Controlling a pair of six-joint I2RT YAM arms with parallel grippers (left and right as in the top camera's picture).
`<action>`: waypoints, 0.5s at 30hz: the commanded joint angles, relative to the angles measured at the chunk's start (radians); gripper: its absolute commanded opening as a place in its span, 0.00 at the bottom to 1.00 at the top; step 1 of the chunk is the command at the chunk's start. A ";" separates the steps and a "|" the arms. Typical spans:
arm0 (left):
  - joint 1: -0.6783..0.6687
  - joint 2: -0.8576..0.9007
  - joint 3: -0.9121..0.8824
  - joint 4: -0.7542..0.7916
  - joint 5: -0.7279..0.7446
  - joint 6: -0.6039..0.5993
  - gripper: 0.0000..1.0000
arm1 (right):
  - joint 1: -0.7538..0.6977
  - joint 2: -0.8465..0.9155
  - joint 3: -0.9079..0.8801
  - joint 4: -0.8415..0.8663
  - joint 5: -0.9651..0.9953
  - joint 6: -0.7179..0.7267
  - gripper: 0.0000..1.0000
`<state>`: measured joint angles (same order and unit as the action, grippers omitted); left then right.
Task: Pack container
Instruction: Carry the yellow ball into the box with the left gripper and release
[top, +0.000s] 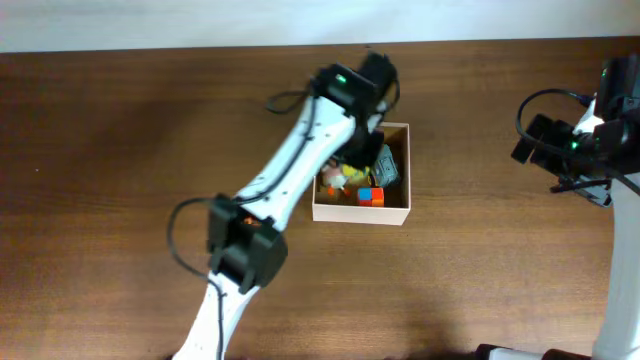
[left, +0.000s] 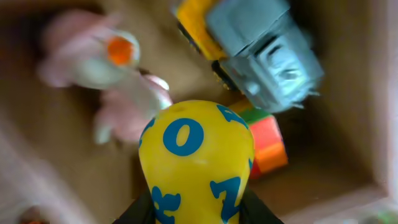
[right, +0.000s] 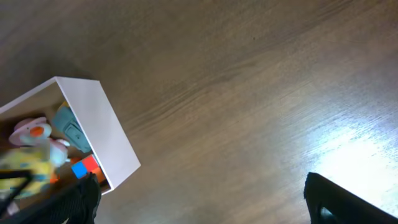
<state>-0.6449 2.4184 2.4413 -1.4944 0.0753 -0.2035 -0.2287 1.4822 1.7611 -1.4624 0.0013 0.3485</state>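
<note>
The container (top: 401, 214) is a shallow cardboard box with cream walls, at the table's middle; it also shows in the right wrist view (right: 106, 134). My left gripper (left: 198, 211) reaches down into it and is shut on a yellow toy with blue letters (left: 196, 162). Inside lie a grey-blue and yellow toy truck (left: 264, 50), a pink and white plush with an orange spot (left: 109, 59), and a red, orange and green block (left: 268, 143). My right gripper (right: 202, 199) is open and empty, off to the right of the box above bare wood.
The brown wooden table (top: 110, 150) surrounds the box. The left arm (top: 290, 170) stretches from the front edge over the box's left side. The right arm (top: 590, 140) stands at the far right edge.
</note>
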 joint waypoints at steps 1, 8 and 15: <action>-0.002 0.040 -0.008 0.002 -0.018 -0.036 0.23 | -0.008 0.002 -0.007 0.000 -0.005 0.007 0.99; 0.003 0.044 0.014 -0.029 -0.027 -0.027 0.56 | -0.008 0.002 -0.007 0.000 -0.005 0.008 0.99; 0.058 -0.007 0.282 -0.194 -0.012 -0.002 0.95 | -0.008 0.002 -0.007 0.000 -0.005 0.007 0.99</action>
<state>-0.6308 2.4798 2.5980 -1.6802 0.0555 -0.2279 -0.2287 1.4826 1.7611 -1.4620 0.0013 0.3481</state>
